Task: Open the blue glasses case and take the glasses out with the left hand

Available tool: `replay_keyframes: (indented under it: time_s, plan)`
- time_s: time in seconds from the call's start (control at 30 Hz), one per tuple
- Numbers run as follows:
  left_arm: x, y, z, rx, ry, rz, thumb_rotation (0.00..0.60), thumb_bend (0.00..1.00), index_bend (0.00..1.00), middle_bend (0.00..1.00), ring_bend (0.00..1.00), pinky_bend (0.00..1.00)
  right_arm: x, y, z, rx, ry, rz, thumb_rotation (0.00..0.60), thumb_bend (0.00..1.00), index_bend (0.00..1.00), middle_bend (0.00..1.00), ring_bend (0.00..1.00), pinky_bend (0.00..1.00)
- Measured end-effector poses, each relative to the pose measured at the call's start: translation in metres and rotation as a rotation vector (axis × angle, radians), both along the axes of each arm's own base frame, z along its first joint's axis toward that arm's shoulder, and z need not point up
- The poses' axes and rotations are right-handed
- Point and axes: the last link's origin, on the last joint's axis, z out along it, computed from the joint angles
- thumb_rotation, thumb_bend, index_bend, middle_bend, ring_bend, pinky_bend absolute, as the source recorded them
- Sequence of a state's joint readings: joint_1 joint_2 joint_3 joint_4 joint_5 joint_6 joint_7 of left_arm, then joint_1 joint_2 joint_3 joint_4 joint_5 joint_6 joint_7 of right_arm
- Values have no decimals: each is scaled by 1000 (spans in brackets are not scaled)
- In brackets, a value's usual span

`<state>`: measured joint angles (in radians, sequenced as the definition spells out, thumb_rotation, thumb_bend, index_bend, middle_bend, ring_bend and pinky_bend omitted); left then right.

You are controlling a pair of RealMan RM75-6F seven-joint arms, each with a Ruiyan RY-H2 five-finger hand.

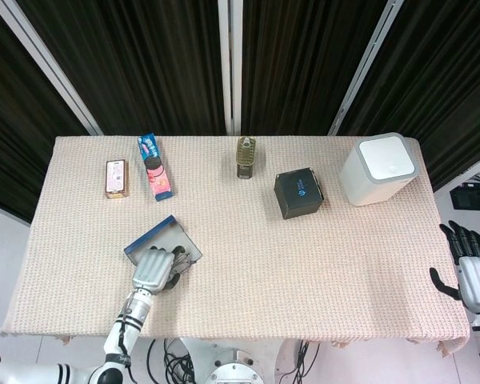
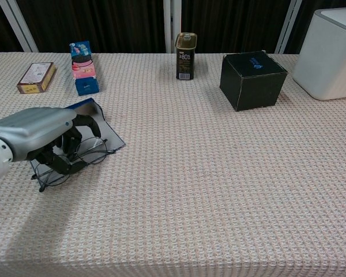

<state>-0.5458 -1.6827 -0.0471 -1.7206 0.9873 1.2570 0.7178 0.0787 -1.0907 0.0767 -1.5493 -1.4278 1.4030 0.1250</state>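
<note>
We judge the glasses (image 2: 75, 157) light and fragile; left hand (image 2: 43, 138) curls around their frame over the blue glasses case (image 2: 101, 124)

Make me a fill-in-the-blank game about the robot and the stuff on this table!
1. The left hand is curled around the ____.
2. The glasses case lies ____ on the table.
3. The black box sits between the tin can and the ____ bin.
4. The right hand holds ____.

Missing words: glasses; open; white; nothing
</note>
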Motion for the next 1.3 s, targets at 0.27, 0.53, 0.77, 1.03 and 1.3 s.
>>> replay_keyframes:
  time_s: [0.27, 0.53, 0.77, 1.03, 1.3]
  plan:
    - [1, -1, -1, -1, -13, -20, 600, 337, 337, 759, 604, 522, 0, 0, 0, 2, 0, -1, 600, 325, 0, 0, 0, 0]
    - [4, -2, 1, 1, -39, -46, 600, 337, 358, 779, 625, 548, 0, -1, 1, 0, 1, 0, 600, 324, 0, 0, 0, 0]
    - [12, -3, 8, 20, -99, -80, 600, 338, 362, 785, 630, 557, 1, -1, 1, 0, 2, 3, 600, 324, 0, 0, 0, 0]
    - [30, -6, 11, -6, -182, -129, 600, 337, 362, 784, 630, 557, 3, -1, 1, -3, 0, 7, 600, 324, 0, 0, 0, 0]
    - [71, -3, -10, -89, -228, -218, 600, 337, 368, 784, 630, 559, 2, 1, 3, -11, -4, 5, 600, 324, 0, 0, 0, 0]
